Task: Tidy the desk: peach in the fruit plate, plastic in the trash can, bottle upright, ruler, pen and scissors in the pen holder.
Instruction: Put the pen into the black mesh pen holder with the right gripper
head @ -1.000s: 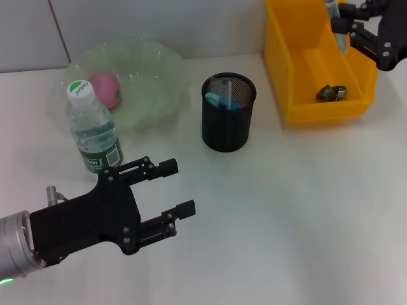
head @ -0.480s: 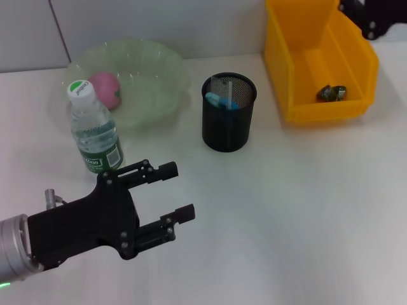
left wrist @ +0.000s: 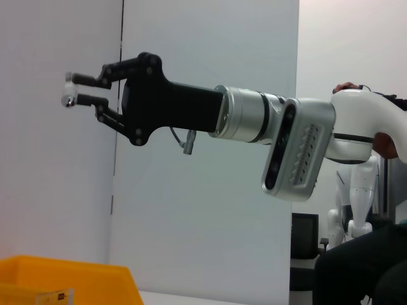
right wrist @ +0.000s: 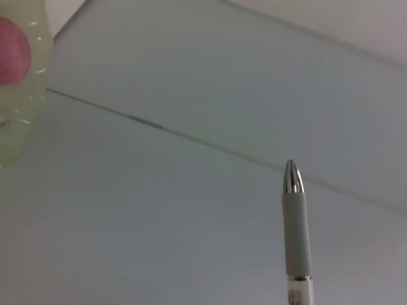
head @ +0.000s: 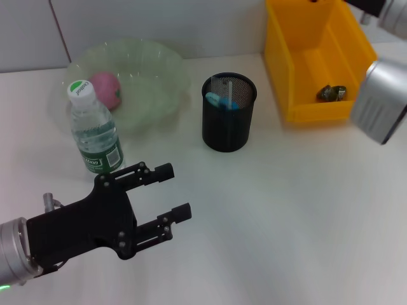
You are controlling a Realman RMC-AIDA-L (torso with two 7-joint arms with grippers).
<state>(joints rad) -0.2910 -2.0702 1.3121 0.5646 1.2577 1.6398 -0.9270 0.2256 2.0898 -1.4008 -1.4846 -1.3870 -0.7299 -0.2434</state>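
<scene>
My left gripper (head: 179, 189) hovers open and holds nothing, low over the near left of the desk, just in front of the upright bottle (head: 95, 129). The pink peach (head: 107, 89) lies in the green fruit plate (head: 152, 70). The black mesh pen holder (head: 228, 121) holds blue items (head: 227, 101). Dark plastic (head: 332, 93) lies in the yellow trash can (head: 299, 63). The right gripper is above the head view's top edge. The left wrist view shows that right gripper (left wrist: 71, 89) raised high, narrowly closed. A grey-gripped pen (right wrist: 297, 229) stands in the right wrist view.
The right arm's silver forearm (head: 380, 101) hangs over the desk's far right, beside the yellow can. A white wall (head: 191, 25) runs along the back of the desk. White desk surface (head: 286, 210) spreads in front of the pen holder.
The right gripper with the pen has risen out of the head view's top right; only its silver forearm shows now. The left gripper has drifted slightly toward the near edge.
</scene>
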